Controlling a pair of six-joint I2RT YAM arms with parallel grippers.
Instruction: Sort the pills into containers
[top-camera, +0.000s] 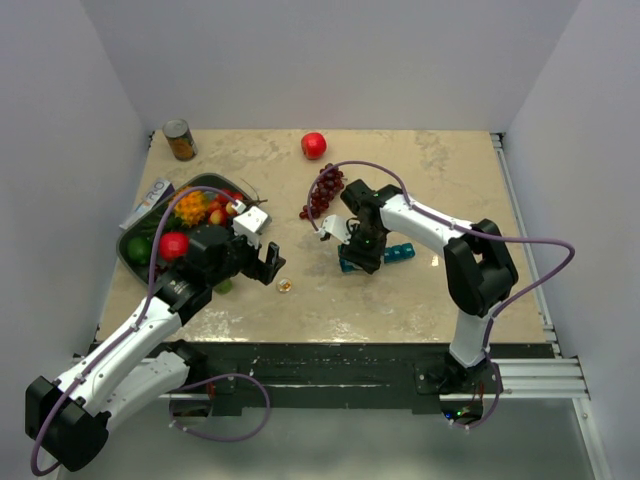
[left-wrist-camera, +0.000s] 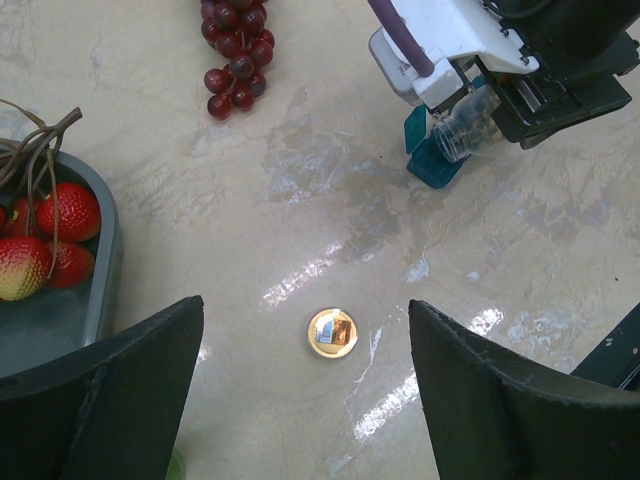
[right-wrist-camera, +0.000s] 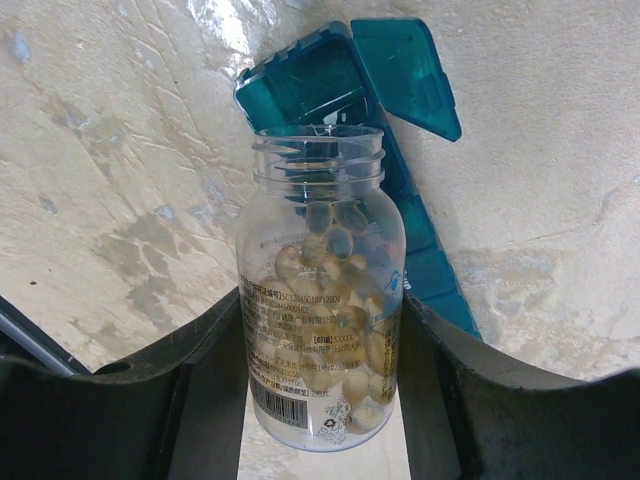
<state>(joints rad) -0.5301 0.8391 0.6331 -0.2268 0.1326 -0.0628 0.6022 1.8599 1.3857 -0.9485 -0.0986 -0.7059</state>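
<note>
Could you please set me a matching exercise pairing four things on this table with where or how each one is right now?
Things:
1. clear pill bottle
2. round gold cap
3. teal pill organiser
4. grape bunch

States:
A. on the table, one end lid flipped open
B. dark red, lying loose and untouched
C. on the table below the left gripper's open jaws
D. uncapped, clamped in the right gripper's jaws

Pairs: 1-D, 2-C, 3-A, 4-B.
</note>
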